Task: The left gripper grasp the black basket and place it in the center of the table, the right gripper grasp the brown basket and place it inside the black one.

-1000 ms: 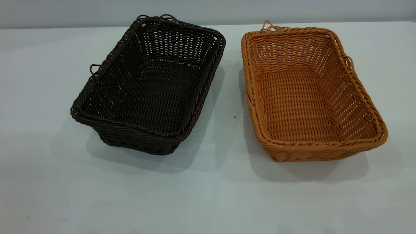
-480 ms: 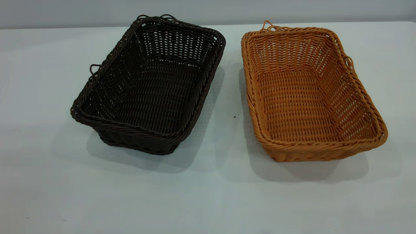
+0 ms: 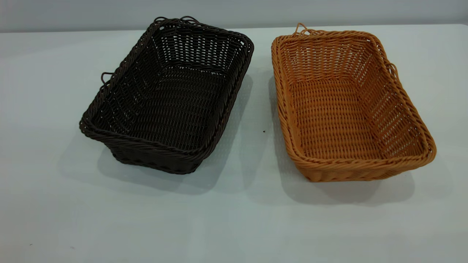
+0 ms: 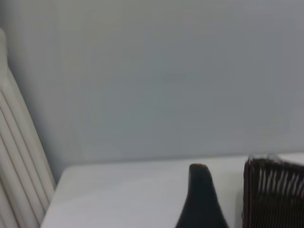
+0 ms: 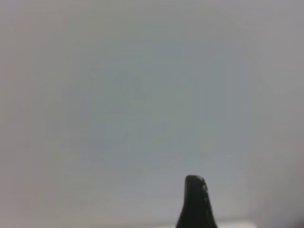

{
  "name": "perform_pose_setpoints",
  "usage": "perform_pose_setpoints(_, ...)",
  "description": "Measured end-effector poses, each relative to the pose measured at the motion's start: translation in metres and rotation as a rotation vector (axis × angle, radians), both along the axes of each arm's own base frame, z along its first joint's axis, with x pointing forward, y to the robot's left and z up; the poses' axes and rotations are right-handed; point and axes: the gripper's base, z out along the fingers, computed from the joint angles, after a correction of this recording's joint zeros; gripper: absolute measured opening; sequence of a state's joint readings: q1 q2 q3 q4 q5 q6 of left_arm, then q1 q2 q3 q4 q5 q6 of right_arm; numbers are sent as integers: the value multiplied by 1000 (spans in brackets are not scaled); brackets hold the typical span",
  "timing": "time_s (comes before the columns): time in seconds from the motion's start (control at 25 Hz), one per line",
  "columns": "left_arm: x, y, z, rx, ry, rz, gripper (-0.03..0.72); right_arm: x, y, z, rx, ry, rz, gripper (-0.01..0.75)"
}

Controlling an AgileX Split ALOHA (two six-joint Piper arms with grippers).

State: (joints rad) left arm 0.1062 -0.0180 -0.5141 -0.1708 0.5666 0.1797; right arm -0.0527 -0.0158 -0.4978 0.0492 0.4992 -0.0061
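The black basket (image 3: pixel 168 95) stands on the table (image 3: pixel 234 219) at the left of the exterior view, turned slightly askew. The brown basket (image 3: pixel 347 106) stands to its right, a narrow gap between them. Both are empty and upright. Neither arm shows in the exterior view. In the left wrist view a dark part of my left gripper (image 4: pixel 200 199) shows high over the table, with a corner of the black basket (image 4: pixel 275 194) close beside it. In the right wrist view only a dark part of my right gripper (image 5: pixel 195 204) shows against a plain grey wall.
A grey wall (image 3: pixel 234 11) runs behind the table's far edge. A white ribbed panel (image 4: pixel 19 161) stands beside the table's corner in the left wrist view. Bare tabletop lies in front of both baskets.
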Motion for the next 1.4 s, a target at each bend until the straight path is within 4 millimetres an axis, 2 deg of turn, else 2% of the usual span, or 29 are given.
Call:
perform_pose_setpoints(0.2, -11, -1, 18, 7, -63, 0, 474, -25, 1, 36, -7, -132, 0, 470)
perform_pose_setpoints(0.32, -14, -2, 23, 9, -81, 0, 474, -34, 2, 48, -9, -184, 0, 470)
perform_pose_setpoints(0.92, -15, -2, 24, 10, -87, 0, 474, -38, 2, 51, -7, -221, 1, 470)
perform_pose_setpoints(1.4, -15, -2, 24, 10, -87, 0, 474, -38, 6, 52, 73, -234, 66, 470)
